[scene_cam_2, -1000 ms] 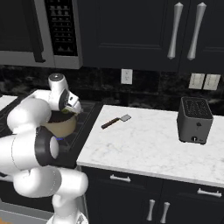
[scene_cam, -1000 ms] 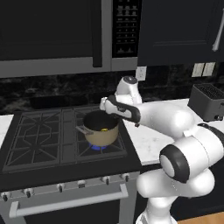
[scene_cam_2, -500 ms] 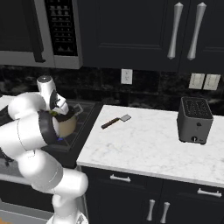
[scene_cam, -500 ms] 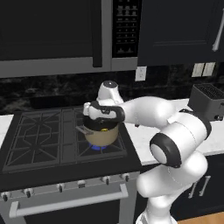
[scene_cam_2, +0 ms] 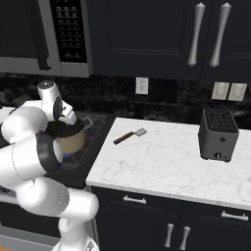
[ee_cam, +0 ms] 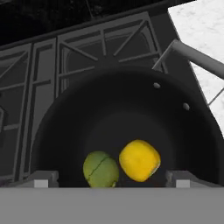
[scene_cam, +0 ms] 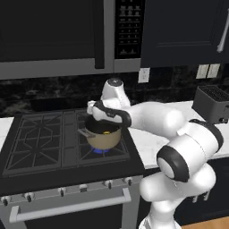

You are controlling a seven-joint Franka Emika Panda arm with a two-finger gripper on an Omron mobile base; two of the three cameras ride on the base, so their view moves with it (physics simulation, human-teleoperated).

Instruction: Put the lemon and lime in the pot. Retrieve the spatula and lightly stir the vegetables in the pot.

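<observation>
Pincer (ee_cam: 109,179) hangs spread wide and empty over the round tan pot (scene_cam: 103,136); between its tips, on the dark smooth floor, the lumpy yellow lemon (ee_cam: 139,160) touches the green lime (ee_cam: 101,169)

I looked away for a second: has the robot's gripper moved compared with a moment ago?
Yes. In the left base view the gripper has swung left, from beside the pot's right rim to directly over the pot on the stove.
</observation>
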